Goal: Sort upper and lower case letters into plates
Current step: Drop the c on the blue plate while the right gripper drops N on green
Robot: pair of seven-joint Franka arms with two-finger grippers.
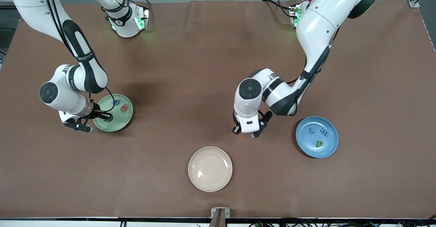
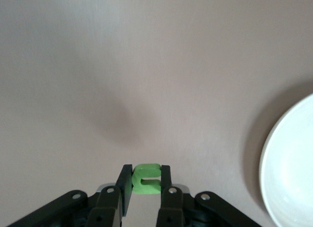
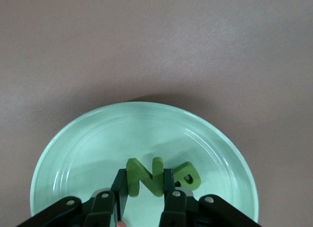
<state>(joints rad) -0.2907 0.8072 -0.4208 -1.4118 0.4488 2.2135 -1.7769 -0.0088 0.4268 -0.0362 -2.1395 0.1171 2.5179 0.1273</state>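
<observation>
The right gripper (image 1: 108, 117) is hanging low over the pale green plate (image 1: 117, 125), at the right arm's end of the table. In the right wrist view its fingers (image 3: 168, 180) are clamping a green N (image 3: 145, 176), which is lying flat between them just over the plate. A second green letter (image 3: 187, 176) is lying in the plate just beside the N with a finger between them. The front view is showing two more pieces in the same plate, a blue letter (image 1: 116, 101) and a red round letter (image 1: 124, 108), side by side and nearer the robot bases than the gripper.

The left gripper (image 1: 246, 132) is hovering over bare table between the cream plate (image 1: 210, 168) and the blue plate (image 1: 317, 136). Its fingers (image 2: 165, 177) are closing on a small green letter (image 2: 146, 178), gripping it on both sides. The rim of the cream plate (image 2: 288, 163) is showing at the edge of the left wrist view, well apart from the held letter.

In the blue plate, toward the left arm's end, a blue x (image 1: 311, 130) and a blue m (image 1: 324, 132) are lying side by side, with a green p (image 1: 319, 144) nearer the front camera. The cream plate is sitting nearest the front camera with nothing in it.

A brown cloth (image 1: 190, 50) is covering the table, lightly creased. Grey floor is showing past the robot bases, and cables are running along the front edge.
</observation>
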